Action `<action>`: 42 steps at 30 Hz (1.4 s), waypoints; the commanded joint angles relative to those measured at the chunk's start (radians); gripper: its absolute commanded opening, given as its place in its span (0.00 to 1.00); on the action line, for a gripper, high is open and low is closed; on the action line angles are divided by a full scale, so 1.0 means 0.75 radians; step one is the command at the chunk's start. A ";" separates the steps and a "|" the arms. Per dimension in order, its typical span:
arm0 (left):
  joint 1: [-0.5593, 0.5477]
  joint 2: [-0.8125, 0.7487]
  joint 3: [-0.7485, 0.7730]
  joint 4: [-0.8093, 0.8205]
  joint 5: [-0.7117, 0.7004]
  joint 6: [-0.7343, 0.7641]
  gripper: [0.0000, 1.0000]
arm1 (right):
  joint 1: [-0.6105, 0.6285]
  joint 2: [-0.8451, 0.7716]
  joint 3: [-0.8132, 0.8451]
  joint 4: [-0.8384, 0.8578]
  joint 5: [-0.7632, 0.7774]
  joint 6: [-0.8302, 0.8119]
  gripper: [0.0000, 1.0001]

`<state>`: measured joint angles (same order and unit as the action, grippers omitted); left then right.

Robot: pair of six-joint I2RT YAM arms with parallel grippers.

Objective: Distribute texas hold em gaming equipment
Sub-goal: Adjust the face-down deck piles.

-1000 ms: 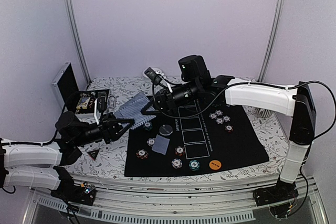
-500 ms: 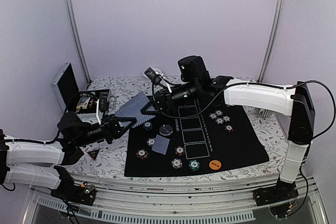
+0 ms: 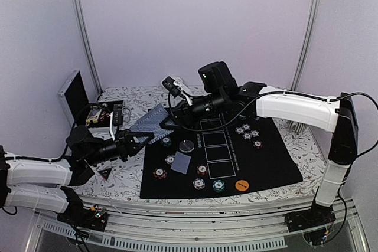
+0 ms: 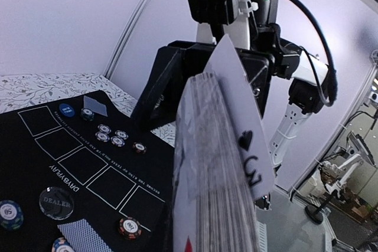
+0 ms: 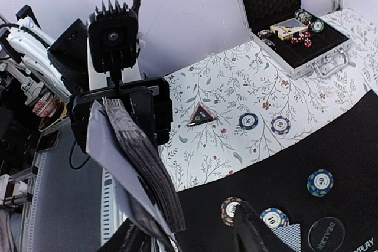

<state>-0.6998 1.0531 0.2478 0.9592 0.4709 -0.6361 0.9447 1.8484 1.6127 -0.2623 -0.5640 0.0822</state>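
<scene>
Hand-over of the deck, seen at the instant of exchange. My left end effector [image 3: 144,136] is now clamped on the deck [image 4: 215,199]; a second ago its fingers stood apart at the deck's near end. My right end effector [image 5: 189,233] shows the opposite change. Its fingers, together a second ago, now stand apart on either side of the deck's far edge, and I cannot tell whether either pad touches the cards. The deck itself has barely shifted and hangs in the air between the two arms, patterned back up in the top view, near the rear left corner of the mat [image 3: 271,166]. In the left wrist view one end card [image 4: 233,104] leans away from the stack and shows a spade. I judge that the deck has passed from right to left, so the right arm is free to draw single cards or to pull away. Below, one card [image 3: 182,163] lies face down on the mat beside the dealer button [image 3: 187,145]. Chips [image 3: 248,133] sit in a cluster at the mat's rear right, with others toward its near edge, and an orange disc [image 3: 241,185] lies at the front. The triangle marker [image 3: 105,173] rests on the tabletop [image 3: 127,178] left of the mat, well apart from the open case [image 3: 88,110] at rear left. Dealing, I judge, has hardly begun: nearly all the cards sit in the deck.
</scene>
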 commanded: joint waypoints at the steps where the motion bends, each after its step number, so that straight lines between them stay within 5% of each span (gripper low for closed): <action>1: -0.025 -0.027 0.011 0.045 0.077 0.027 0.00 | -0.050 -0.053 0.003 -0.028 -0.160 -0.047 0.56; 4: -0.030 -0.014 0.022 0.037 0.102 0.035 0.00 | -0.039 -0.013 0.020 0.001 -0.274 -0.045 0.60; 7: -0.033 -0.002 0.032 0.037 0.114 0.038 0.00 | -0.031 0.037 0.057 0.003 -0.311 -0.035 0.53; 16: -0.040 0.001 0.040 0.016 0.110 0.055 0.00 | -0.022 0.075 0.078 0.026 -0.452 0.008 0.03; 17: -0.040 -0.005 0.041 0.005 0.100 0.072 0.11 | -0.024 0.071 0.076 0.027 -0.451 0.022 0.02; 21: -0.043 -0.107 0.036 -0.107 -0.005 0.239 0.90 | -0.051 0.055 0.065 0.027 -0.463 0.135 0.02; 22: -0.048 -0.153 0.050 -0.190 -0.042 0.337 0.97 | -0.058 0.052 0.065 0.028 -0.459 0.197 0.02; 25: -0.091 -0.287 0.117 -0.497 -0.189 0.752 0.98 | -0.065 0.044 0.067 0.027 -0.455 0.325 0.02; 31: -0.194 -0.409 0.164 -0.592 -0.421 1.131 0.98 | -0.066 0.026 0.074 0.021 -0.416 0.471 0.02; 36: -0.355 -0.271 0.458 -1.077 -0.513 1.476 0.98 | -0.066 0.037 0.086 0.017 -0.368 0.568 0.02; 42: -0.488 -0.033 0.709 -1.378 -0.792 1.687 0.98 | -0.067 0.049 0.095 -0.023 -0.296 0.590 0.02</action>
<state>-1.0111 0.9466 0.7033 0.1638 0.0479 0.4576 0.9001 1.8877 1.6497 -0.2718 -0.8257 0.4908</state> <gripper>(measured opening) 0.981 0.084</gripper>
